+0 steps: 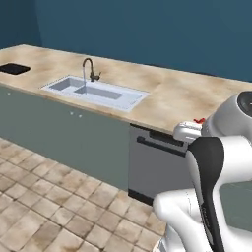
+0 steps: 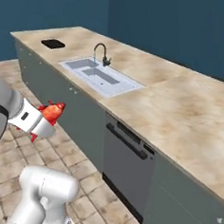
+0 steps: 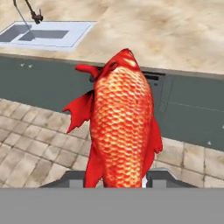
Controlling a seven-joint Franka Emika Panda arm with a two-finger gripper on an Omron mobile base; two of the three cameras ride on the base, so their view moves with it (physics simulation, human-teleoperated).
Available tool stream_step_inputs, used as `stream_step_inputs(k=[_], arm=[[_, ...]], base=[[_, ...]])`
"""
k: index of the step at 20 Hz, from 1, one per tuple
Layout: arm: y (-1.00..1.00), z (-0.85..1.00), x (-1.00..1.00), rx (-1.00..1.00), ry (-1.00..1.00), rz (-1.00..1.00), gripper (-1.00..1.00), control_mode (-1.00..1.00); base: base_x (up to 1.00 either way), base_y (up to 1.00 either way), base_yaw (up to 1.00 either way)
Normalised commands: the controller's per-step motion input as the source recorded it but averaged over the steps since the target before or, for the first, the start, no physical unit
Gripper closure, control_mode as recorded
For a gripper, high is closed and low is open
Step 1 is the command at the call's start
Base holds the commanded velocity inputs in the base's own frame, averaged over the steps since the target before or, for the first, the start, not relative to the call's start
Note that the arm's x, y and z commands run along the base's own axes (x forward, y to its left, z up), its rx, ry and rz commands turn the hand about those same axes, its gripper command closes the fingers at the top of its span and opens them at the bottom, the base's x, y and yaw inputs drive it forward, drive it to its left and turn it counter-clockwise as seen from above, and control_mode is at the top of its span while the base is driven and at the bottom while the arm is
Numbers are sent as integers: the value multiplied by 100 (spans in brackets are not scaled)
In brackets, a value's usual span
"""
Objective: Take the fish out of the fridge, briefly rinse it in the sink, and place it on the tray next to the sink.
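Note:
My gripper [image 3: 118, 177] is shut on the fish [image 3: 122, 122], a red-orange scaly body that stands up between the two dark fingertips [image 3: 159, 178]. From the right base view, the fish [image 2: 53, 110] pokes out past the white hand [image 2: 35, 119], held in the air over the tiled floor, short of the counter front. Only a red tip of the fish [image 1: 199, 120] peeks over the hand in the left base view. The light double-basin sink [image 1: 96, 92] [image 2: 100, 76] [image 3: 43, 35] with its dark gooseneck tap [image 1: 88, 69] [image 2: 102, 52] lies ahead to the left. The fridge is out of view.
A long beige stone counter [image 1: 187, 93] [image 2: 190, 110] runs over grey-green cabinets. A grey dishwasher front with a dark handle [image 1: 157, 162] [image 2: 129, 163] sits right of the sink. A small black tray [image 1: 14, 69] [image 2: 53, 44] lies at the counter's far left. Tiled floor [image 1: 44, 206] spreads in front.

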Motion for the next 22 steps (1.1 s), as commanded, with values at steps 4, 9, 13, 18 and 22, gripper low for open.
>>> stream_step_inputs(k=[4,9,13,18,22], arm=[[0,0,0,0,0,0,100,100],[0,0,0,0,0,0,100,100],[0,0,0,0,0,0,100,100],[0,0,0,0,0,0,100,100],[0,0,0,0,0,0,100,100]], base=[[54,100,-56],[37,100,-54],[21,100,-50],[14,100,-50],[18,100,-51]])
